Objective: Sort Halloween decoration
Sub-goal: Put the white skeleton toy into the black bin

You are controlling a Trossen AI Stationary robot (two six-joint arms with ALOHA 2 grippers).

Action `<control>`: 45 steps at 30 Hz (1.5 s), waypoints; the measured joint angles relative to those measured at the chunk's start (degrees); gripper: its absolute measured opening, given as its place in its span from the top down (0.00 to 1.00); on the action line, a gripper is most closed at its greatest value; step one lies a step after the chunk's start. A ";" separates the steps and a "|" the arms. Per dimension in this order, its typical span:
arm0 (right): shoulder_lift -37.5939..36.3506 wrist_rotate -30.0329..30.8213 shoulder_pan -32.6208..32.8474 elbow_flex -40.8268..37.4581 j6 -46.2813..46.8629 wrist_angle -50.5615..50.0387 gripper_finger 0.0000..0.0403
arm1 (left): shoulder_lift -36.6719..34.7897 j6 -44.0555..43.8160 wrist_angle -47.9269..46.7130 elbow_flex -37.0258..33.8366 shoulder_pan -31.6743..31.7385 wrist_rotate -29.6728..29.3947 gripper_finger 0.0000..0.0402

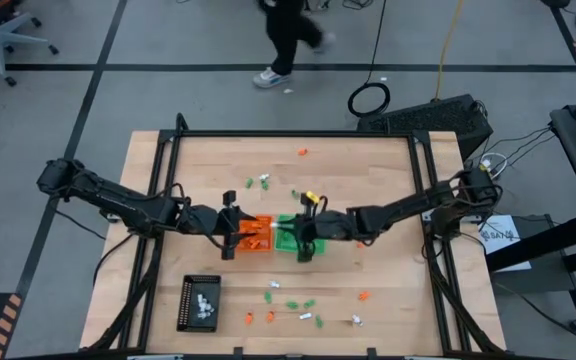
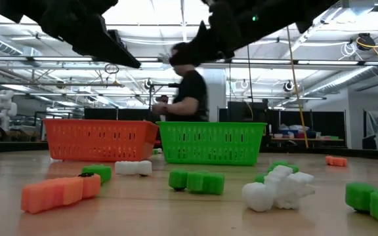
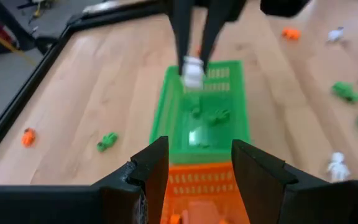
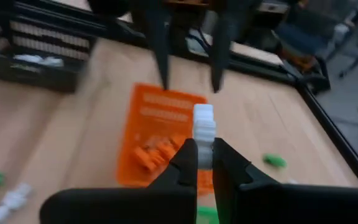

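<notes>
— What did we catch at the centre of the overhead frame?

— We found both arms meeting over the two baskets in the middle of the desk (image 1: 368,170). The right gripper (image 4: 204,163) was clamped on a white trinket (image 4: 203,134), which stood up from between its fingers; in the left wrist view the same piece hung over the green basket (image 3: 205,118).

— A white piece over green?

— We judged it was in transit. Several of the white pieces we could see lay in the black tray (image 1: 197,302) at the lower left of the overhead frame, so we took that as its likely home, not the green basket below it.

— And the left gripper (image 3: 194,165)?

— Its fingers stood apart with nothing between them, poised over the orange basket (image 4: 157,134), which already held orange pieces. We read that as a move to take the white piece from the right gripper.

— How much was left?

— Plenty, by our count. Green, orange and white trinkets (image 1: 293,303) lay scattered along the lower edge of the overhead frame, a few more (image 1: 265,182) sat above the baskets, and one orange piece (image 1: 302,152) lay near the top. A person (image 2: 188,82) stood beyond the desk.
</notes>
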 joint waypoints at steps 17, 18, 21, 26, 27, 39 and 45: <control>4.01 -0.24 3.90 -0.02 -3.50 13.73 1.00 | 5.76 3.02 14.99 -0.02 -7.42 -5.86 0.57; 4.01 -0.26 4.02 -0.02 -3.56 13.94 1.00 | 6.57 3.04 16.55 -0.01 -7.42 -5.54 0.57; 4.01 -0.39 4.14 -0.02 -4.06 14.69 0.99 | 8.63 3.06 19.88 0.00 -7.42 -5.97 0.57; 4.01 -0.29 4.07 -0.02 -4.17 14.57 0.99 | 9.70 3.20 22.44 0.00 -7.42 -7.05 0.57; 4.01 -0.28 4.07 -0.02 -4.20 14.58 0.99 | 9.70 3.19 22.40 0.00 -7.44 -7.07 0.57; 4.01 -0.32 4.05 -0.02 -4.83 14.63 0.99 | 8.35 3.46 22.02 0.00 -10.79 -11.18 0.73; 4.01 -0.43 4.07 -0.02 -4.85 15.02 0.99 | 8.31 3.17 21.13 0.00 -10.74 -11.55 0.85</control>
